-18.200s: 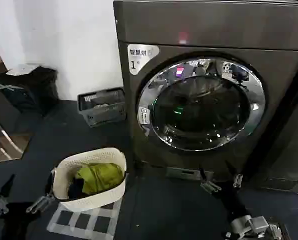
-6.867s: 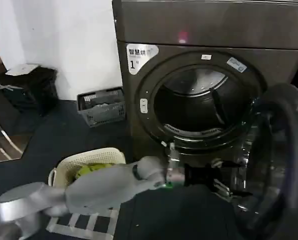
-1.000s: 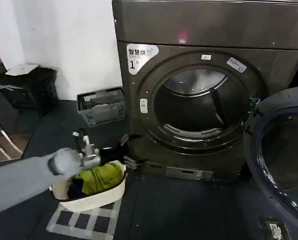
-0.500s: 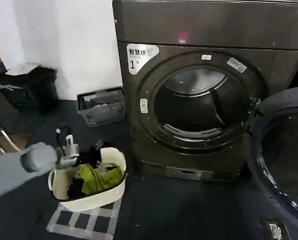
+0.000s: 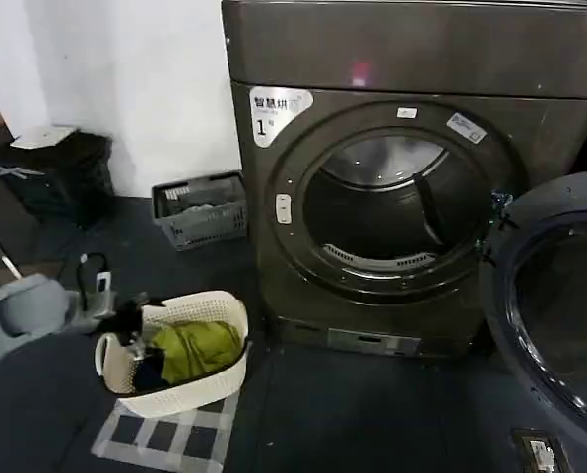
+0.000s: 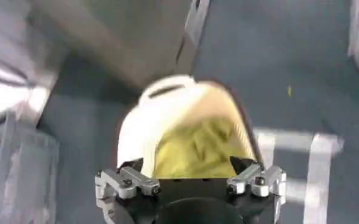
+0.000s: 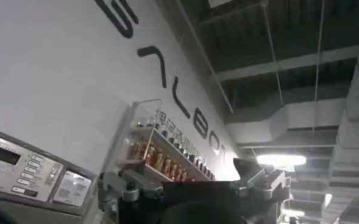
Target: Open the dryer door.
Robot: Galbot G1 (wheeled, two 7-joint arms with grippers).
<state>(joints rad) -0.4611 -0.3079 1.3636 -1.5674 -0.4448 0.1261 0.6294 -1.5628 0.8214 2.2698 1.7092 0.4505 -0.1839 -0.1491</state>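
Note:
The dryer (image 5: 392, 59) is a dark grey-brown machine with a white "1" label. Its round drum mouth (image 5: 392, 212) is uncovered. The dryer door (image 5: 559, 305) stands swung out to the right, its dark inner side facing me. My left gripper (image 5: 136, 330) hangs low on the left, well away from the dryer and over the rim of a cream laundry basket (image 5: 210, 379). The left wrist view has this gripper (image 6: 188, 165) open and empty above the basket (image 6: 161, 103) and its green clothing (image 6: 200, 146). My right gripper (image 7: 188, 173) is open, empty and pointing up at the ceiling.
A grey crate (image 5: 200, 209) sits against the white wall left of the dryer. A black bin (image 5: 52, 172) stands further left. A checked mat (image 5: 165, 439) lies under the basket. The open door takes up the floor space at the right.
My left arm has drawn back to the left, from just before the dryer's lower front to over the basket. The door has stayed open.

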